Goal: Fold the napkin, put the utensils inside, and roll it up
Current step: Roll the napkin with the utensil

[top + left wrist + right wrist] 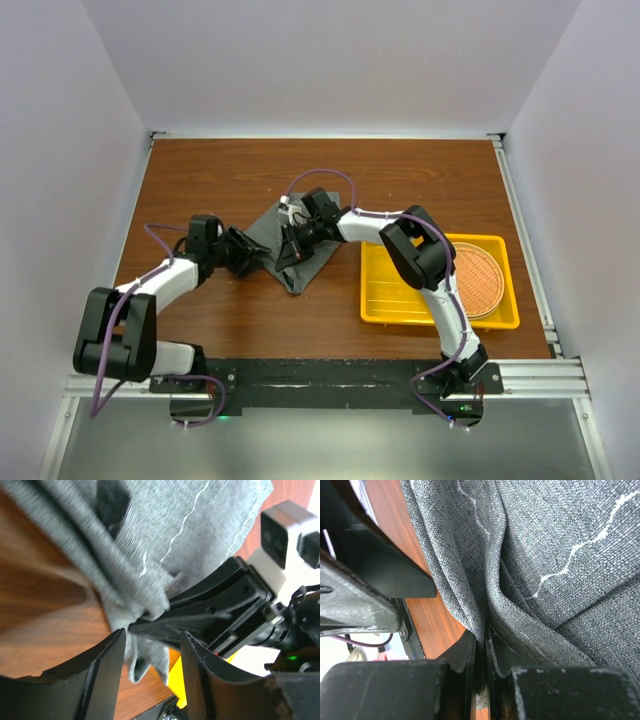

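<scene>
The dark grey napkin lies bunched and partly folded on the wooden table, between the two grippers. My right gripper is shut on a fold of the napkin, with the cloth pinched between its fingers. My left gripper is open at the napkin's left side. In the left wrist view a loose corner of the napkin hangs between its spread fingers, just in front of the right gripper's black body. The teal utensils are out of view.
A yellow tray sits at the right of the table with a round woven orange-brown mat in it. The right arm reaches over the tray's left side. White walls close in the table on three sides.
</scene>
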You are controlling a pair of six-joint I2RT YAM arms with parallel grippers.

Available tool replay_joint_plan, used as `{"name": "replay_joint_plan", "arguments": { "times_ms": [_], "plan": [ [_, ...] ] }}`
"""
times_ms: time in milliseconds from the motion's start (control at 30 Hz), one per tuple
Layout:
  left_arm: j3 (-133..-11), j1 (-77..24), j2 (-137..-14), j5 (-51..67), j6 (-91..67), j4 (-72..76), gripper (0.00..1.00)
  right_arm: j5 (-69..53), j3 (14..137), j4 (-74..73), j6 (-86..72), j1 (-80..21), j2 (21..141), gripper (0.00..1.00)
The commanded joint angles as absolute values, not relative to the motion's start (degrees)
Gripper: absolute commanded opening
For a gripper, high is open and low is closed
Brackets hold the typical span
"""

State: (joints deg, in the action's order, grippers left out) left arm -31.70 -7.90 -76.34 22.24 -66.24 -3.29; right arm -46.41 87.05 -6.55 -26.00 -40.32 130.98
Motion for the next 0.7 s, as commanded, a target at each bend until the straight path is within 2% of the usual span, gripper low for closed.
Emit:
{"name": "replay_joint_plan", "arguments": {
  "times_ms": [0,233,267,433,533,600,667],
  "plan": [
    [-32.4,-8.4,-79.4,24.5,-68.1,5.0,0.49,-39.4,86.9,-15.7,-21.1,-39.8,135.2,0.00],
    [-35.9,-8.4,-83.8,24.4,-67.7,4.6,0.43,-38.8,88.3,-17.8,-19.5,-39.9,135.5,0.00],
    [-36.2,-8.4,-84.5,24.6,-67.8,4.9,0.37,-38.8,88.3,-17.8,-19.6,-39.9,135.4,0.00],
    [-37.8,-9.1,-90.6,25.4,-68.6,7.4,0.24,-38.8,88.2,-18.9,-19.1,-39.9,135.1,0.00],
    [-38.8,-9.8,-93.8,25.3,-68.9,7.3,0.12,-38.8,88.3,-19.6,-18.7,-39.9,134.6,0.00],
    [-38.8,-10.0,-95.4,24.7,-68.6,7.2,0.09,-38.4,88.6,-20.0,-18.5,-39.8,134.2,0.00],
    [-38.4,-10.0,-96.5,24.9,-67.9,7.8,0.01,-38.5,88.9,-20.4,-18.5,-39.8,134.0,0.00]
  ]
}}
